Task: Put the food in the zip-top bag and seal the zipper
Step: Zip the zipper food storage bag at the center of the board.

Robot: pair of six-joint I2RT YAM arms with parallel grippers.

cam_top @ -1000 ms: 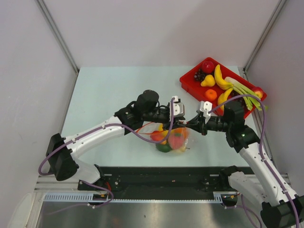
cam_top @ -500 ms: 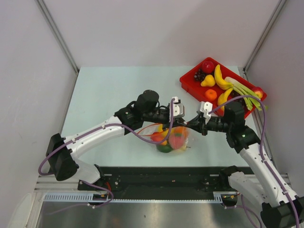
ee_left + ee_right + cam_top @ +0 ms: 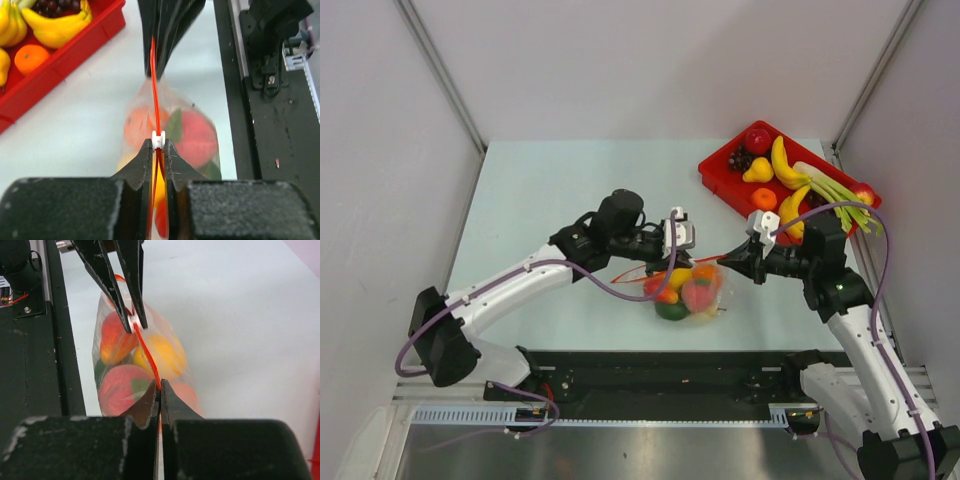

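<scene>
The zip-top bag [image 3: 705, 300] lies near the table's front edge with several pieces of food [image 3: 696, 292] inside: red, orange, yellow and green. Its zipper [image 3: 632, 274] is stretched taut between both grippers. My left gripper [image 3: 662, 266] is shut on the zipper [image 3: 153, 75] right behind the white slider [image 3: 158, 139]. My right gripper [image 3: 724, 262] is shut on the zipper's [image 3: 146, 352] other end. In the right wrist view my right gripper [image 3: 160, 388] pinches the strip above a red fruit [image 3: 122, 390]. In the left wrist view my left gripper [image 3: 159, 150] shows, with red fruit [image 3: 197, 137] below.
A red tray [image 3: 718, 181] at the back right holds bananas [image 3: 781, 163], an orange, a pear, grapes, a red fruit and green stalks. It also shows in the left wrist view [image 3: 75, 47]. The black base rail [image 3: 670, 375] runs just in front of the bag.
My left gripper has slid left along the zipper with the slider. My right gripper has drawn slightly right. The bag's mouth edge is now pulled straighter.
</scene>
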